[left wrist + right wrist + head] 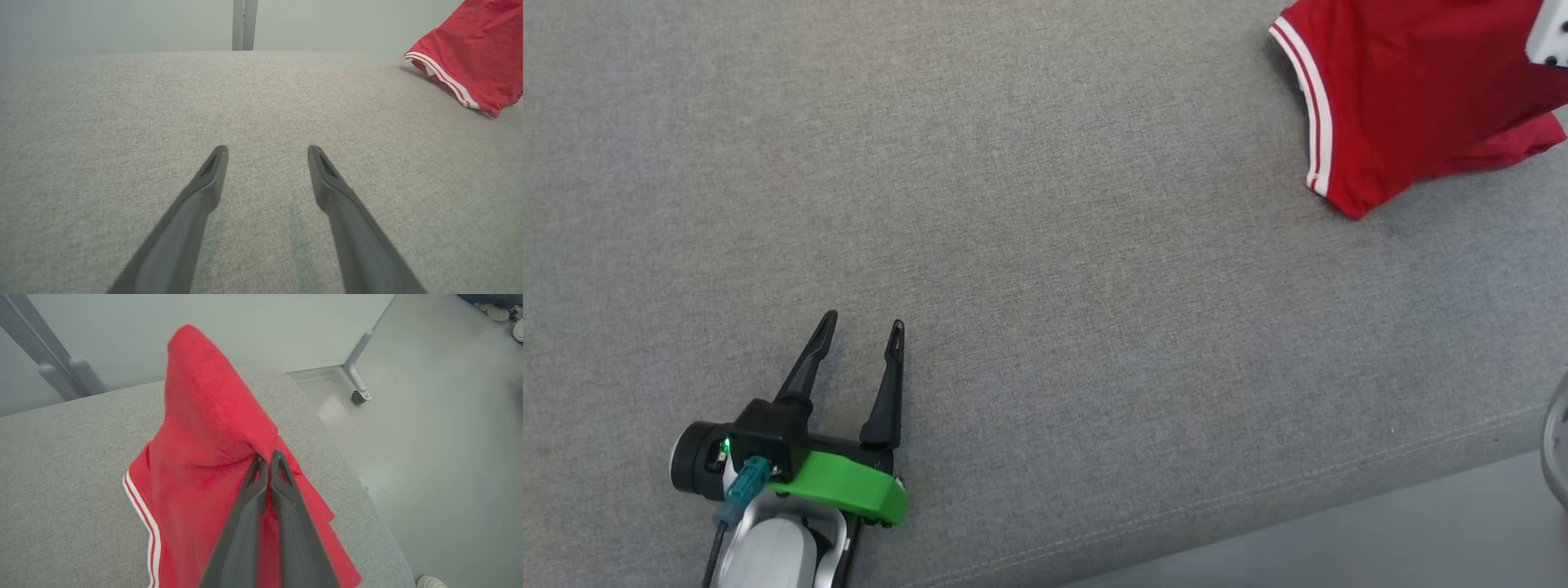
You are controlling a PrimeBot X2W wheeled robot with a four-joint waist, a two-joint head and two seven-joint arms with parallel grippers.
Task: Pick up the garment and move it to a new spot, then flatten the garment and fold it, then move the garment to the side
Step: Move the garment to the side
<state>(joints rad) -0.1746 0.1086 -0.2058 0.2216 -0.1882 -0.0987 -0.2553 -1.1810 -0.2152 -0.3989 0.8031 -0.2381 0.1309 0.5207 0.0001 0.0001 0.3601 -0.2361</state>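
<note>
Left jaws: two long dark fingers (809, 367), tapering to thin tips, with a slotted recess near each tip. Landmark is my bright green curved bracket (845, 486). Ahead of it sits a black housing (768, 425). Beside it are a black cylindrical module (694, 469) with a silver ring, a lit green LED (725, 446) and a teal connector (745, 483) with a dark cable (717, 543). Behind it is my pale silver-white forearm (768, 551). Right jaws: same dark grey fingers (241, 531). Right wrist shell (1547, 28) is white with two dark holes.
</note>
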